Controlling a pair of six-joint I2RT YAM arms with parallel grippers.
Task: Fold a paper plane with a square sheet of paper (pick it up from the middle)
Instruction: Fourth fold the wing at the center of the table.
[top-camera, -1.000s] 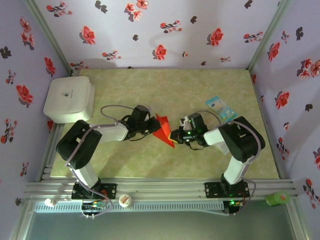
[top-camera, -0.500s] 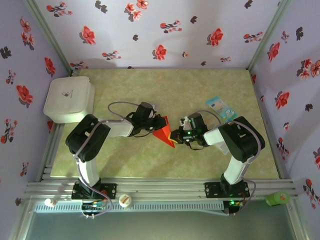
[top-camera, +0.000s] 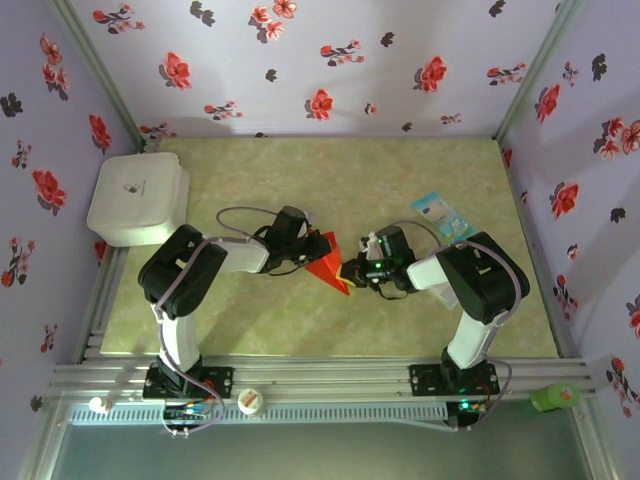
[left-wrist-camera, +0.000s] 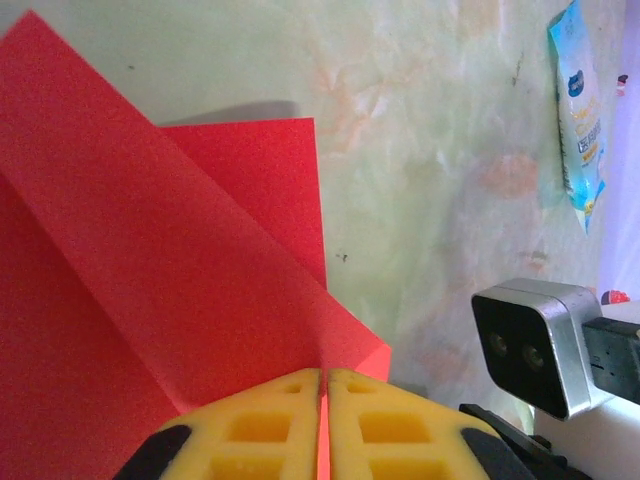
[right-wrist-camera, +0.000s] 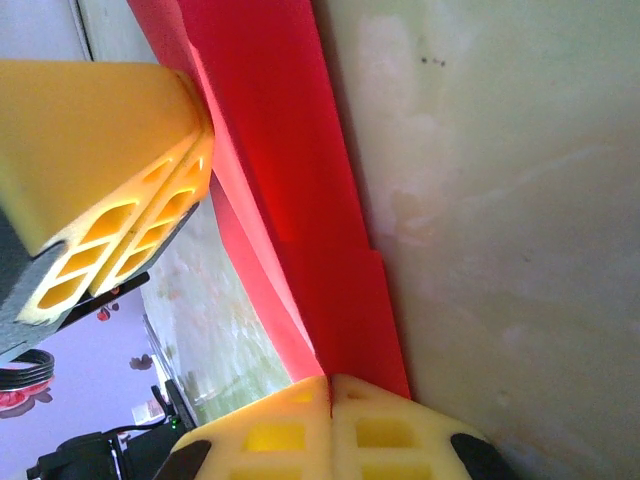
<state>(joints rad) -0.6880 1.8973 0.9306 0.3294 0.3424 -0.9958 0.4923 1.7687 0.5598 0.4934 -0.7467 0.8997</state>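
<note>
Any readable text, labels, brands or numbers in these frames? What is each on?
No text can be read.
Light-blue-and-white packet: dark blue oval logo and lines of print, too blurred to read.
White box: small dark mark on the lid, too small to read.
Red paper: plain, no print.

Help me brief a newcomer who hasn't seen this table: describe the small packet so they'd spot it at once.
On the green tabletop, look at the right side, just beyond the right arm. The packet lies flat there. It is small, oblong, light blue and white, unlike the red paper at the centre.
</note>
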